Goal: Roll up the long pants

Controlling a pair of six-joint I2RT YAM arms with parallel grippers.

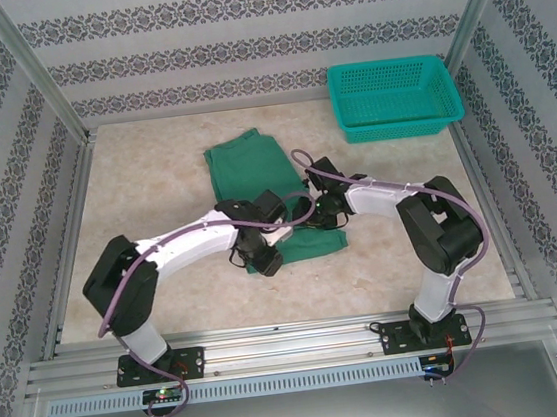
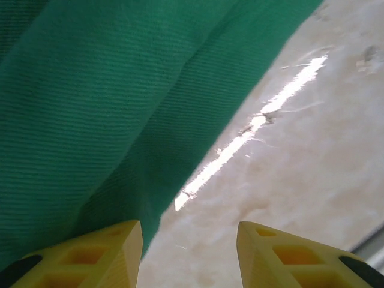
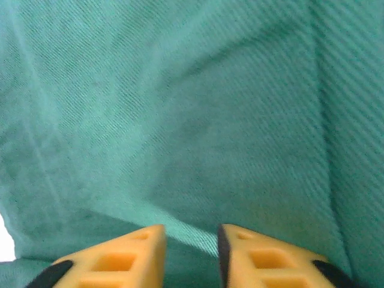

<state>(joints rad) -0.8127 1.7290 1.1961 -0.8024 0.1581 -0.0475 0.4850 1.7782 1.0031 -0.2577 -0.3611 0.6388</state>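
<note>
Left arm pose: base at the lower left of the top view, elbow folded out toward the left edge, white forearm reaching across to mid-frame. The left tool (image 1: 264,260) points down at the near left edge of the cloth.
Left tool state: released. Its fingers (image 2: 117,252) stand apart with bare desk (image 2: 312,150) showing in the gap. The cloth edge is just beside one finger and nothing is pinched.
Right arm pose: base at the lower right, black elbow hunched up at right of centre, forearm angled in toward mid-frame. The right tool (image 1: 321,214) is down over the cloth, near the left tool.
Right tool state: released, with only a narrow gap. In the wrist view the right tool (image 3: 191,231) hangs close over the cloth, and I see nothing nipped between the tips.
Long pants place: the long pants (image 1: 249,167) lie flat on the desk at centre frame, with the near end under both tools.
Long axis: runs from upper centre down toward lower centre, leaning slightly right. The far end is squared off and the near end spreads wider.
Cloth: dark green, soft, plain, with a fine diagonal twill rib and shallow creases.
Desk: pale marbled beige, smooth, with a glare streak.
Basket: the teal plastic mesh basket (image 1: 392,100) is rectangular, at upper right, well apart from the pants.
Finger build: yellow plastic wedges with hollow cut-outs and black pads.
</note>
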